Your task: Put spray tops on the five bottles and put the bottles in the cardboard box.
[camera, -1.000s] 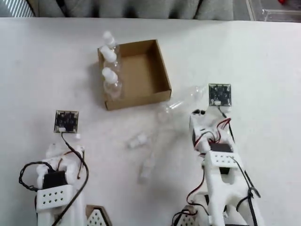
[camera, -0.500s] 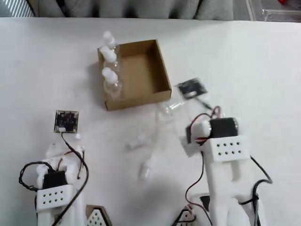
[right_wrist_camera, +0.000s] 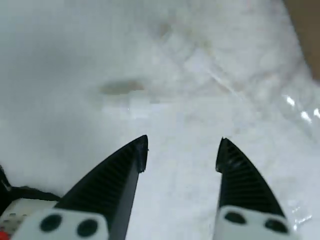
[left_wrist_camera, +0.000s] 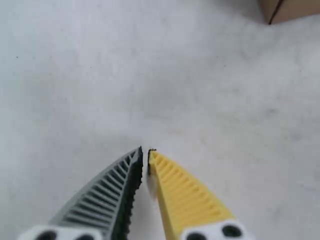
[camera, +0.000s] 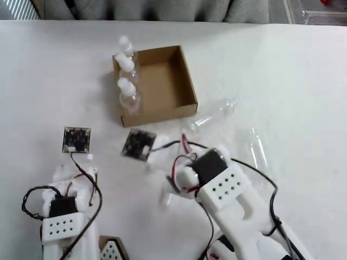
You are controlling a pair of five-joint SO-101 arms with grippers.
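3 capped bottles (camera: 128,88) stand in a row along the left wall of the box (camera: 185,76), upper centre of the high view.

2 uncapped bottles lie flat on the bench (camera: 303,70):
- bottle A (camera: 214,115): just off the box's lower-right corner, long axis lower-left to upper-right.
- bottle B (camera: 258,150): further right and lower, axis close to vertical in frame, apart from A.

Loose top (camera: 164,198): small white piece at lower centre, just beside the right arm (camera: 222,184) on its left flank. I can't place a second top for sure. The pale blur (right_wrist_camera: 131,107) ahead of the right jaws may be it, but it's too smeared to call.

Right jaws: open, nothing between them, tips over bare bench. The arm is slung toward centre-left, wrist just below the box's lower edge.

Left jaws: closed, empty, over bare bench. Left arm (camera: 62,216) sits lower left, well apart from everything.

My read: 3 of 5 done, and the current step is fetching a top. The blur sits ahead of the right jaws but off their centre line, toward one tip, so they need a sideways correction before closing. The right arm is nearer to the top and both bottles.
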